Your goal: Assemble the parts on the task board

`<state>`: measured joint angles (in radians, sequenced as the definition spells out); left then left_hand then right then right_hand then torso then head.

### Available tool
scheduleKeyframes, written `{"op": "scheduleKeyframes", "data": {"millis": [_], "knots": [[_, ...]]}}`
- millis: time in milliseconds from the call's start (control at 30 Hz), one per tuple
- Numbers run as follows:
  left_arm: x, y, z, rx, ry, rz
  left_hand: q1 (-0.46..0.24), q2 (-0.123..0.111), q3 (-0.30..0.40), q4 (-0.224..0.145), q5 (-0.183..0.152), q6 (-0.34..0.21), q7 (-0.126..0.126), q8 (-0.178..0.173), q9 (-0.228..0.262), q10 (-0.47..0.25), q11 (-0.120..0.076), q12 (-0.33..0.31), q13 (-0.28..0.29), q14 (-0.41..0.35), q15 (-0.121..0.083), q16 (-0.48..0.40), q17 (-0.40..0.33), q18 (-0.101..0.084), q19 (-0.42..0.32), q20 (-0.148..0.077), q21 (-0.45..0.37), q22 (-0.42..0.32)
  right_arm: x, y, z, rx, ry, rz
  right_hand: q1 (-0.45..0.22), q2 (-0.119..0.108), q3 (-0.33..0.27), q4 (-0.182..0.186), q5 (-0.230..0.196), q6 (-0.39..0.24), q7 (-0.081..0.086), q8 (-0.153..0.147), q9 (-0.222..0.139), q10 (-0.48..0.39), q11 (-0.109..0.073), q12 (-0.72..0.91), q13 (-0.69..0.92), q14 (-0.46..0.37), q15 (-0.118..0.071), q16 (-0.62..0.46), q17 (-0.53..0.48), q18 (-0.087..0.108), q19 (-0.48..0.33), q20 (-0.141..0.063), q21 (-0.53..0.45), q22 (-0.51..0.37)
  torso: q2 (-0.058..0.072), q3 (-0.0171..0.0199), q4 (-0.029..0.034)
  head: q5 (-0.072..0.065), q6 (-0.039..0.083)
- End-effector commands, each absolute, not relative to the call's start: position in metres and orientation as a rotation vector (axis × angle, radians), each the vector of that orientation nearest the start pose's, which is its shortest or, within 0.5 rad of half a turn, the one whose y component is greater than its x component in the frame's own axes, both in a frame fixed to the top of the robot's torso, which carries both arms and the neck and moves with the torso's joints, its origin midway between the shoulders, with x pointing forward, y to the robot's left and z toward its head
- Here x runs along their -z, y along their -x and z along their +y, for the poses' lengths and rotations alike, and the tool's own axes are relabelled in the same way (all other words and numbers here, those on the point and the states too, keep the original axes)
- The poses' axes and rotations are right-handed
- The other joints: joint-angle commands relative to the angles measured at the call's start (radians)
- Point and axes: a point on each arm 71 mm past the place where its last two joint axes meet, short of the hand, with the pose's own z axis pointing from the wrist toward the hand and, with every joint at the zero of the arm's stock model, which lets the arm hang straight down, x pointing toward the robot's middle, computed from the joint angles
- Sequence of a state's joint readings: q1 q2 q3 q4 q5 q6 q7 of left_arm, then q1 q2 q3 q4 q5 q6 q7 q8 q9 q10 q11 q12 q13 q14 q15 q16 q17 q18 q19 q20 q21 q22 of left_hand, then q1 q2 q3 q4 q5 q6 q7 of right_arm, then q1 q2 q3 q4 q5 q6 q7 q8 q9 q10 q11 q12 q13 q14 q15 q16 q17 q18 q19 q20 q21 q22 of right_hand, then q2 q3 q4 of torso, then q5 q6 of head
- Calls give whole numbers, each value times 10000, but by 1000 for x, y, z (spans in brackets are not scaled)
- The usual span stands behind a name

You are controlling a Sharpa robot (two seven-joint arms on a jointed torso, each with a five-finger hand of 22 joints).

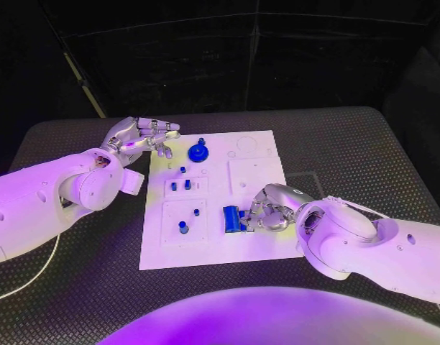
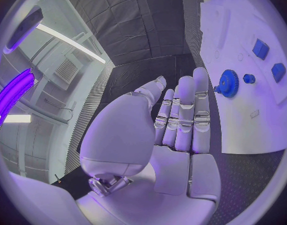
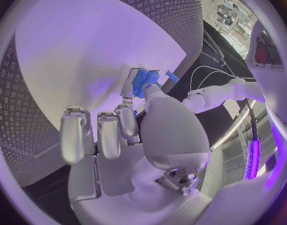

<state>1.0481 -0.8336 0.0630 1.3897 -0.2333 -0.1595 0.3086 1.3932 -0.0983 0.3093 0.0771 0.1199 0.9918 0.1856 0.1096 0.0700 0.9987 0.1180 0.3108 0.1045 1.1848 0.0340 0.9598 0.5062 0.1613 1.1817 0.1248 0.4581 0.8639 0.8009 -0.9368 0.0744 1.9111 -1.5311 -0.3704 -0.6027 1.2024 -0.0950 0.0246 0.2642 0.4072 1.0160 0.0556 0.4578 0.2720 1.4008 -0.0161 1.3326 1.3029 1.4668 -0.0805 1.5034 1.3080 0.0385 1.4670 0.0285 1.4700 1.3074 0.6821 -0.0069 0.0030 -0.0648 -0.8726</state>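
The right hand (image 1: 264,210) pinches a blue part (image 1: 231,218) near the task board's (image 1: 264,159) near edge. The left hand (image 1: 142,136) hovers at the far-left corner — fingers apart, holding nothing — beside a blue gear (image 1: 198,152).

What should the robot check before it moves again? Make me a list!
1. Right hand has hold of the blue block: ok, fingers touch it at the task board's near edge.
2. Grip firm enough to lift: cannot tell.
3. Left hand holds nothing: ok, fingers spread and empty.
4. Left hand clear of the blue gear: ok, it hovers beside the board's far left corner.
5. Small blue pegs out of the right hand's way: ok, they stand further left.
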Motion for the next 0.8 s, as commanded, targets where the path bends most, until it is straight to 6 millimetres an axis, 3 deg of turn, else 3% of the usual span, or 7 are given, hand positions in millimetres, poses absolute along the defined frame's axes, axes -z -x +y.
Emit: {"op": "scheduleKeyframes", "data": {"millis": [33, 167, 233, 800], "knots": [[227, -492, 235, 14856, 10115, 15872, 14, 118, -79, 2, 9, -36, -17, 64, 13, -83, -1, 45, 16, -93, -7, -33, -15, 204, -10, 75, -61, -16, 272, -348, -168, -5141, -1556, 19993, 480, 33, 39, -276, -238, 29, 13, 60, 26, 62, -16, 49, 18, 808, -25, 41, 1495, -18, 392, -16, 19, 1001, -1, -1, 0, -12, 0], [227, -492, 235, 14852, 10116, 15870, 14, 118, -79, 2, 9, -36, -17, 64, 13, -83, -1, 45, 16, -93, -7, -33, -15, 204, -10, 75, -61, -16, 272, -348, -169, -4967, -1410, 19953, 1068, 188, 172, -640, -1041, 69, -23, 97, 64, 75, -48, 62, 46, 812, -53, 50, 1515, -23, 401, -48, 30, 1028, -1, 2, 0, -23, 0], [227, -492, 235, 14851, 10116, 15869, 13, 123, -97, 5, 9, -48, -19, 73, 12, -112, -1, 84, 20, -101, -6, -28, -18, 205, -8, 77, -75, -27, 272, -348, -170, -4901, -1365, 19933, 1205, 224, 217, -735, -1231, 86, -38, 109, 75, 86, -60, 74, 63, 813, -61, 52, 1521, -26, 406, -53, 36, 1039, -1, 3, -2, -32, 0], [227, -492, 236, 14829, 10120, 15856, 13, 125, -103, 7, 9, -52, -20, 76, 12, -121, -1, 96, 22, -104, -6, -26, -19, 205, -7, 78, -80, -31, 266, -347, -173, -5333, -1321, 19367, 1159, 166, 152, -765, -1380, 87, -21, 117, 91, 138, -49, 142, 142, 814, -57, 53, 1525, -28, 408, -58, 37, 1047, 5, 4, -7, -31, 0]]}}
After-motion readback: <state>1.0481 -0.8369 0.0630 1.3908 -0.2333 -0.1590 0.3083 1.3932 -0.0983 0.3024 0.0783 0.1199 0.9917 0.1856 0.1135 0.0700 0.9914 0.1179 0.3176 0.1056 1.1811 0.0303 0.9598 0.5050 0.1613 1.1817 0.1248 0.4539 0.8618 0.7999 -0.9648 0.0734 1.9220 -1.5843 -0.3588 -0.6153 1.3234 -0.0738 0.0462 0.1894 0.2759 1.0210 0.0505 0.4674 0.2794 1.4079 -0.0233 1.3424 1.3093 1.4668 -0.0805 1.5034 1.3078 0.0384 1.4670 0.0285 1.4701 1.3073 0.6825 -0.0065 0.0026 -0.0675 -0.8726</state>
